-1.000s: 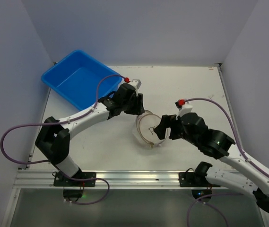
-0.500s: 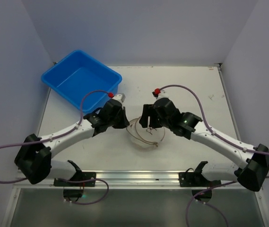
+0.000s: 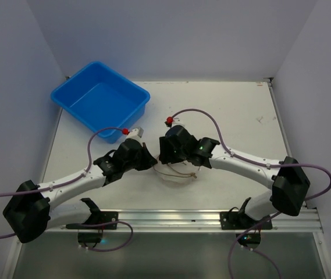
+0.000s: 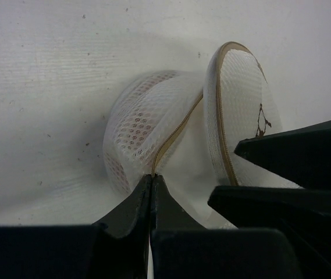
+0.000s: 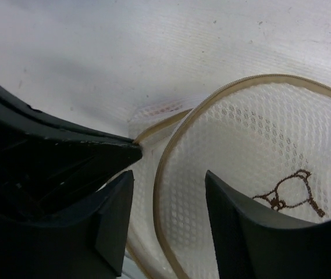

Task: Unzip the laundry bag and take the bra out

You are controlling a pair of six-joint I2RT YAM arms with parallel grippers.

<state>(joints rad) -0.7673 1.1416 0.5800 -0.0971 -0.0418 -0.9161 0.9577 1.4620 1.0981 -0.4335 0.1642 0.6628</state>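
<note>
Cream-white mesh, edged with a tan zip: the laundry bag lies toward the near edge of the table, about midway along it, between the two grippers. One round face with its black bra mark stands tilted up. The left gripper has its fingers pressed together, pinching the bag where the zip runs into their tips. The right gripper is spread, with the rim of the marked face between its fingers, just beside the left one's tip. A blue tub sits at the far left corner, well apart from the bag.
</note>
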